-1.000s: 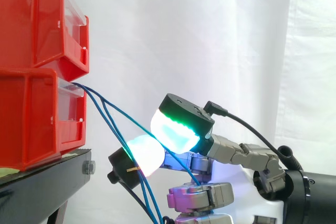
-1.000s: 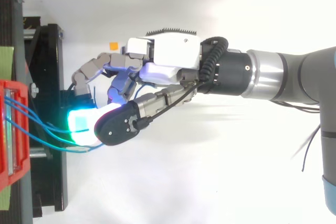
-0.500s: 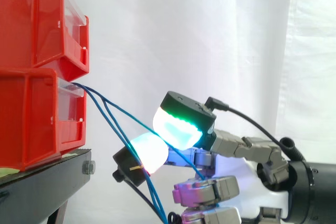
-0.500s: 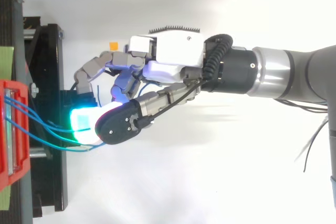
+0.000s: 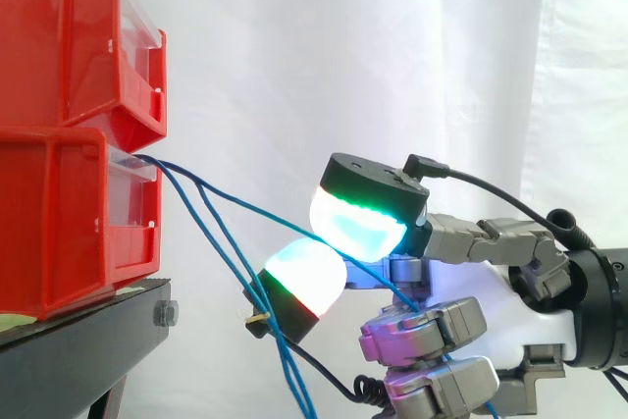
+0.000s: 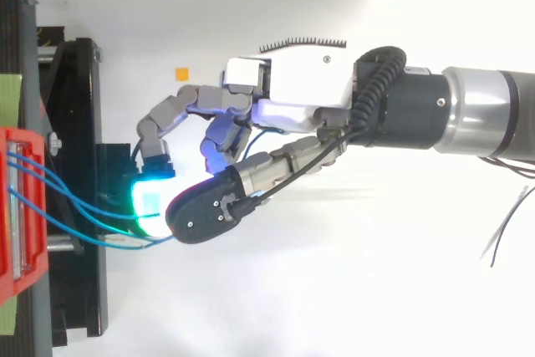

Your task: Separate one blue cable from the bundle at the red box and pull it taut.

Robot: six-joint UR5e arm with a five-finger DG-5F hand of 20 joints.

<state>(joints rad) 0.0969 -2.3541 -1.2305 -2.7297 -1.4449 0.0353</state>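
- The blue cable (image 5: 245, 204) comes out of the front of the lower red bin (image 5: 59, 223), which sits on the black stand (image 5: 88, 340) at the edge facing the arm. From there it runs out and down in a nearly straight line to the robot hand (image 5: 535, 326).
- The rest of the bundle (image 5: 221, 237) leaves the same bin front but drops away steeply below the stand's edge. It hangs slack and clear of the chosen strand.
- That cable looks thin, light and limp, with a smooth jacket, so I judge it could slide through a loose grip. It won't hold any shape of its own either.
- The best place to hold is right where it's held now: out on the free span, well clear of the bin, where the strands have already fanned apart.
- Now the robot hand: two glowing pads (image 5: 358, 226) are closed together on the blue cable, a green-cyan one on top and a white-and-red one (image 5: 306, 277) beneath. The strand passes between them and runs on towards the palm.
- The other fingers are curled underneath and seem to grip nothing.
- From above, the hand (image 6: 292, 89) reaches in from the right, its pads hovering just off the stand's near edge.
- There's only a slight sag left, so I reckon the pull is nearly done, and any hard tug would load the bin end.
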